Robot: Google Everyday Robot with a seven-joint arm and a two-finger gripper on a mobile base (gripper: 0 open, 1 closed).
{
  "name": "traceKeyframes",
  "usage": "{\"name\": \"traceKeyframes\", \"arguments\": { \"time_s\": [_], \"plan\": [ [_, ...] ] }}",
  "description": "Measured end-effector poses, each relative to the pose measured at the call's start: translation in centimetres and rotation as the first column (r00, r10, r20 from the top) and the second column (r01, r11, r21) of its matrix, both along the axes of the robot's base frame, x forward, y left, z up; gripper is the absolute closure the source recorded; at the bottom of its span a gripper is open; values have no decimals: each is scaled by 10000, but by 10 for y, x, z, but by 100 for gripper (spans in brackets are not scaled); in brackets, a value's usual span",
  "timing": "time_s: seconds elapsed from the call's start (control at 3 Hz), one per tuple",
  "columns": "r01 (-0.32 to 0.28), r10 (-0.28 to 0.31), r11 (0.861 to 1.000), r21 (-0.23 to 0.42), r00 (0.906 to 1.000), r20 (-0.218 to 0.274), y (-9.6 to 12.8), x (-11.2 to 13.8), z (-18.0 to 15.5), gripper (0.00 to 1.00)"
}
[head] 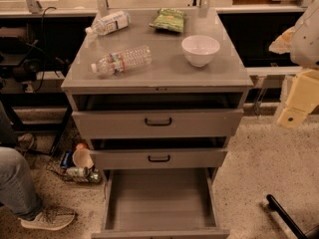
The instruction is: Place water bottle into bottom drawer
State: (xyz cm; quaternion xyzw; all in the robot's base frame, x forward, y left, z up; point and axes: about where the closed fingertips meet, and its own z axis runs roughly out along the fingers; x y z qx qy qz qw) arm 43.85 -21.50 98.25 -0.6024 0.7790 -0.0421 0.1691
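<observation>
Single high view down onto the cabinet [164, 63] front from nearby, hand [295, 106] at the right edge

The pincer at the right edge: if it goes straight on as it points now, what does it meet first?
The pincer hangs beside the cabinet, at the picture's right edge, and seems to point down. Straight on, it would probably meet the speckled floor first, not the water bottle; depth is unclear.

My pale cream-yellow, blocky end effector [293, 106] hangs at the far right of the view, its tip tilted down and to the left. Directly above it sits my rounded white arm segment [306, 34], partly cut off by the frame edge.
</observation>
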Motion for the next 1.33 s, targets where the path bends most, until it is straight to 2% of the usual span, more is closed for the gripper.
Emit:
{"name": "traceKeyframes", "arguments": {
  "time_s": [0.33,0.67,1.0,1.33],
  "plan": [
    [0,0,10000,0,10000,2,0,0,0,0],
    [-544,538,9984,121,9977,423,13,27,8,0],
    [-1882,1795,9788,809,9783,1034,55,80,16,0],
    [-2913,2707,9458,1432,9513,1476,96,121,21,0]
  ]
}}
